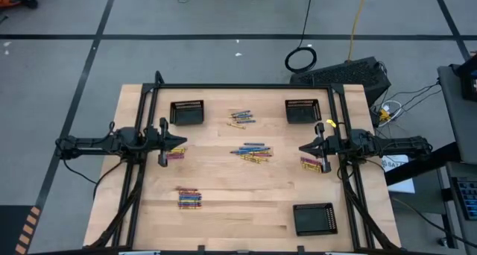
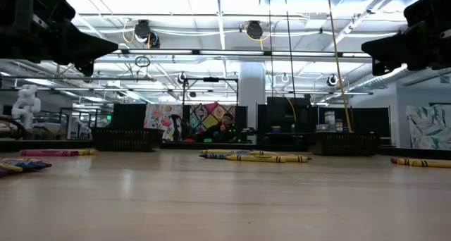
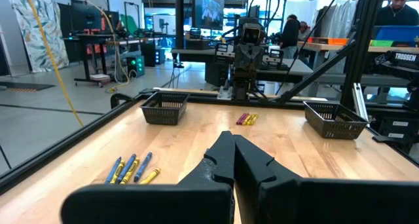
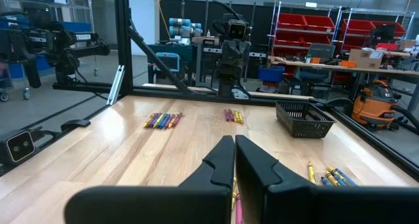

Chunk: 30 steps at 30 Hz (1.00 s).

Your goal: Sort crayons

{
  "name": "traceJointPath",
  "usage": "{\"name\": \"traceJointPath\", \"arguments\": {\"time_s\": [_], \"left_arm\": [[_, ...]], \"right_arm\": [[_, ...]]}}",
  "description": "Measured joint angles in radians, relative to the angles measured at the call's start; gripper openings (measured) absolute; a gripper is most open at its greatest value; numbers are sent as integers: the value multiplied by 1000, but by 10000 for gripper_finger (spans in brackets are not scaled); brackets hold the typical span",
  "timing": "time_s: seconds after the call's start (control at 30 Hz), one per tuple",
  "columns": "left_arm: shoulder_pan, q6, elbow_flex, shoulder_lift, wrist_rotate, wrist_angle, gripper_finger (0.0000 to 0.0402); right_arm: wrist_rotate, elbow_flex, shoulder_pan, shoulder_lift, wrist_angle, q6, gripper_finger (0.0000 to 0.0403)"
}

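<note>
Crayons lie flat on the wooden table in several small groups: blue and yellow ones at mid-table and farther back, a mixed bunch near the left front, pink ones under my left gripper, and yellow and pink ones under my right. My left gripper hangs level above the table's left side, shut and holding nothing. Facing it from the right side is my right gripper, also shut and holding nothing.
Three black mesh baskets stand on the table: far left, far right and near right. A black frame runs along the table's far edge and sides. People are in the room behind the table.
</note>
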Motion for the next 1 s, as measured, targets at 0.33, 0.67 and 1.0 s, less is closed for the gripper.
{"name": "traceJointPath", "arguments": {"time_s": [0.33, 0.67, 1.0], "left_arm": [[0, 0, 0, 0, 0, -1, 0], [0, 0, 0, 0, 0, -1, 0], [0, 0, 0, 0, 0, -2, 0]], "right_arm": [[0, 0, 0, 0, 69, -49, 0], [0, 0, 0, 9, 486, 79, 0], [165, 90, 27, 351, 505, 169, 0]]}}
